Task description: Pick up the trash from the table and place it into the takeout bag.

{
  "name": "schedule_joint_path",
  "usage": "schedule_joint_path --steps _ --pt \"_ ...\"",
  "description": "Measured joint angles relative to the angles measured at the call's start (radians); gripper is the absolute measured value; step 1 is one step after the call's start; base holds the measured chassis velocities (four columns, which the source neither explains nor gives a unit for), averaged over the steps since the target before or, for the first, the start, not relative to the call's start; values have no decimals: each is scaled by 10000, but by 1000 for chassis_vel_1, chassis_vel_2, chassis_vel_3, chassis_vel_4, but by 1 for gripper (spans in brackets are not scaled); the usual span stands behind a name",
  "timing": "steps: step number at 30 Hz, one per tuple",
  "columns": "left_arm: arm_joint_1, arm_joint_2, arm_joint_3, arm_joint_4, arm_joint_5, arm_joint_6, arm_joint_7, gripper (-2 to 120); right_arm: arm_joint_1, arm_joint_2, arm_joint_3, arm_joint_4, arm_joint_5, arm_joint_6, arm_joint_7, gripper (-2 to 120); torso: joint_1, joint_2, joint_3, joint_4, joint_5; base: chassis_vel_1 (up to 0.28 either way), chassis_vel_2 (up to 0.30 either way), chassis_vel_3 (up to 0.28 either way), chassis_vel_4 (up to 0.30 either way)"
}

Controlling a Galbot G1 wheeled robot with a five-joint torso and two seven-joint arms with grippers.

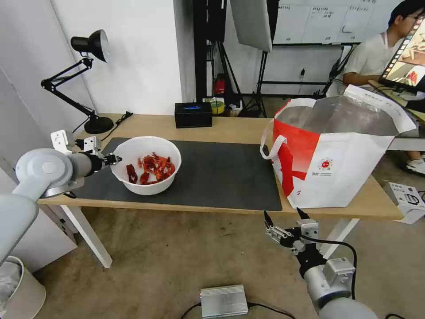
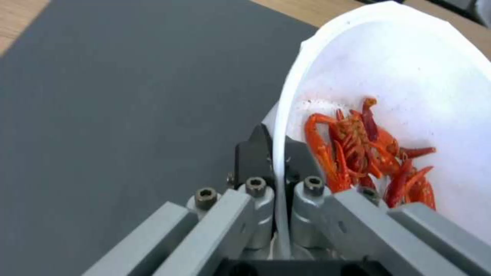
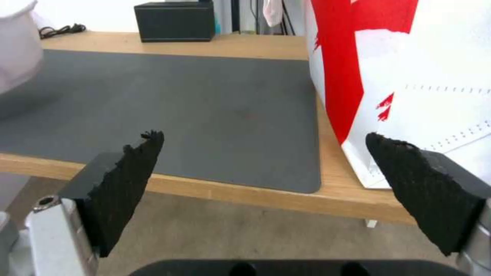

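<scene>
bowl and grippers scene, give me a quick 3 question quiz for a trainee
1. True or false: the left gripper is shut on the rim of the white bowl.
2. Where is the right gripper?
A. inside the takeout bag
B. below the table edge, open, holding nothing
C. gripping the black tissue box
3. Fill in: the bowl sits on the dark grey ____ and holds red ____.

Key:
1. True: one finger is inside the rim and one outside.
2. B
3. mat; crayfish
</scene>
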Motion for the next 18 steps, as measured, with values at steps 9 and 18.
schedule_joint_path --steps 9,18 --pt "-135 -129 -32 -609 -866 -5 -201 0 0 0 0 0 0 0 0 100 0 0 0 0 -1 0 0 0 0" --pt "-955 -503 255 -1137 -2251 -476 -176 0 0 0 0 0 0 0 0 100 0 0 0 -1 0 0 0 0 0"
